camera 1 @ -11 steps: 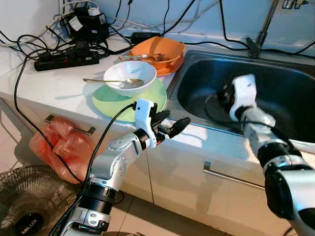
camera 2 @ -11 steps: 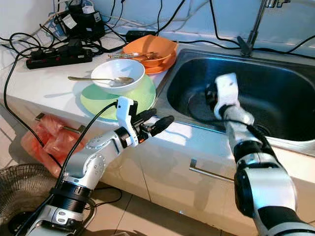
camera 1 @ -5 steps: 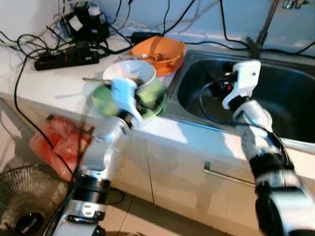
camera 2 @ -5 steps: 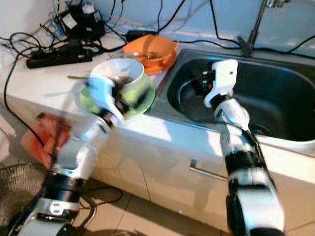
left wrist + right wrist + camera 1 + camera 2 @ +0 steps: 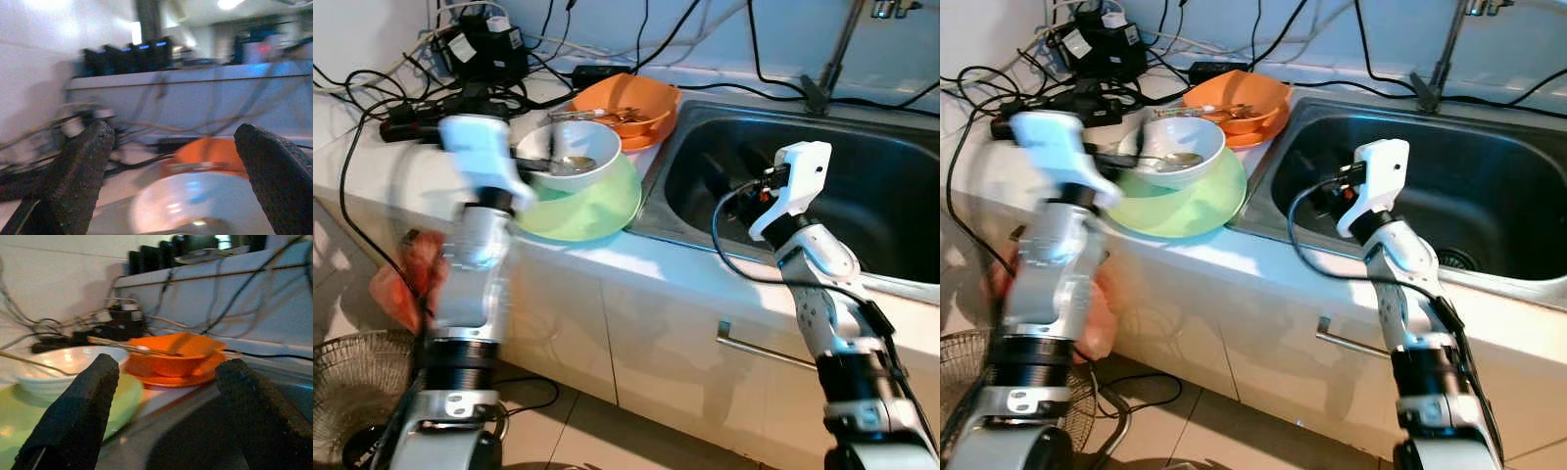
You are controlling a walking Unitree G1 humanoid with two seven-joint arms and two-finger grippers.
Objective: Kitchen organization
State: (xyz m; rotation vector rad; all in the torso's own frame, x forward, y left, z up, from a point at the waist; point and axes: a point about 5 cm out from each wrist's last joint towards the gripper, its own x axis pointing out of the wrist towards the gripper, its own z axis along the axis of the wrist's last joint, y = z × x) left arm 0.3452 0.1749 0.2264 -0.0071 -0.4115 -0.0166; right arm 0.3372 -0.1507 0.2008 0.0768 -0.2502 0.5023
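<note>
Both arms raised at the kitchen counter, dishes stacked beside the sink.

Since a second ago the left gripper (image 5: 176, 181) has swung up from the counter's front edge to hover, blurred, just beside the white bowl (image 5: 576, 155); its fingers (image 5: 83, 166) are spread wide and hold nothing. The right gripper (image 5: 164, 411) has lifted out of the sink (image 5: 891, 186) and now faces the dishes, fingers (image 5: 78, 411) likewise wide apart and empty. The white bowl, a spoon (image 5: 570, 164) in it, sits on the green plate (image 5: 592, 206) at the sink's left; the orange bowl (image 5: 631, 98) with utensils rests on its orange plate behind. Cables and a power strip (image 5: 1087, 103) crowd the counter's back. No writing is readable.
</note>
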